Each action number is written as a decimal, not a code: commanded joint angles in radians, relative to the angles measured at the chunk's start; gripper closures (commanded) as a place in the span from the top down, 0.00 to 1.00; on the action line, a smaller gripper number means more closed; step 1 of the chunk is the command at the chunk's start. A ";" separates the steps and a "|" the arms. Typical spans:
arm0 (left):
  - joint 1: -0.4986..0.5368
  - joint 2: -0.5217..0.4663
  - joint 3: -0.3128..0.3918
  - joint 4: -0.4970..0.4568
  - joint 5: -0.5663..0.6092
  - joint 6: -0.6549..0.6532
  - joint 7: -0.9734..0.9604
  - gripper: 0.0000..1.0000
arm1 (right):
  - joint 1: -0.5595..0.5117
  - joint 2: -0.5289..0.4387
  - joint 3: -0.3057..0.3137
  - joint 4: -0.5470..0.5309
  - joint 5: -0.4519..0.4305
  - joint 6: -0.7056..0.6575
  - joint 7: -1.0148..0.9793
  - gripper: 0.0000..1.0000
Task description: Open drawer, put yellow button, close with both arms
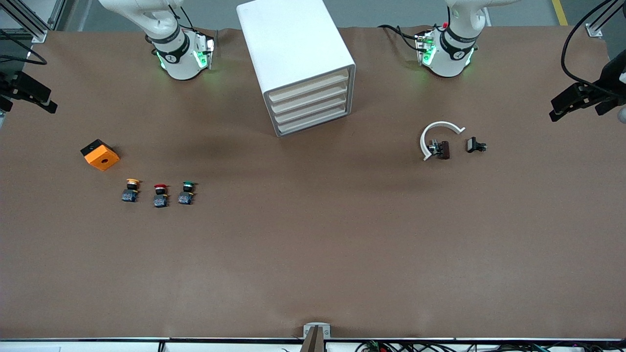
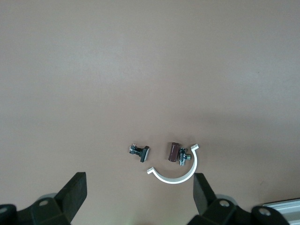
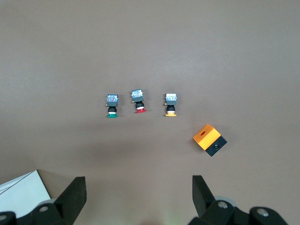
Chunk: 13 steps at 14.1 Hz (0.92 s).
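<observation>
Top drawer (image 1: 309, 87) of white cabinet (image 1: 295, 58): cream front, shut. Yellow button (image 1: 131, 189) lies on table (image 1: 313, 254) toward right arm's end, beside red one (image 1: 160, 194).

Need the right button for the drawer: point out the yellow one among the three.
The yellow button ends the row nearest the orange block; the middle cap is red, the last green.

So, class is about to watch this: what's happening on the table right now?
Nothing is being handled yet. Both arms wait near their bases, the left tool and right tool open and empty. The drawer is closed. The yellow button lies on the table in a row with a red button and a green button.
</observation>
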 commanded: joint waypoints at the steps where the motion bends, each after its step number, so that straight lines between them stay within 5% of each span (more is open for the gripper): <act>1: 0.001 0.012 0.001 0.027 0.015 -0.027 0.011 1.00 | -0.014 -0.017 0.016 -0.005 -0.022 -0.005 -0.012 1.00; 4: 0.001 0.026 0.003 0.034 0.017 -0.029 0.011 1.00 | -0.014 -0.017 0.016 -0.005 -0.021 -0.005 -0.010 1.00; 9: -0.016 0.187 0.000 0.111 0.008 -0.070 -0.018 1.00 | -0.015 -0.017 0.016 -0.005 -0.016 -0.005 -0.009 1.00; 13: -0.030 0.311 -0.040 0.099 -0.026 -0.070 -0.242 1.00 | -0.015 -0.017 0.016 -0.005 -0.016 -0.003 -0.009 1.00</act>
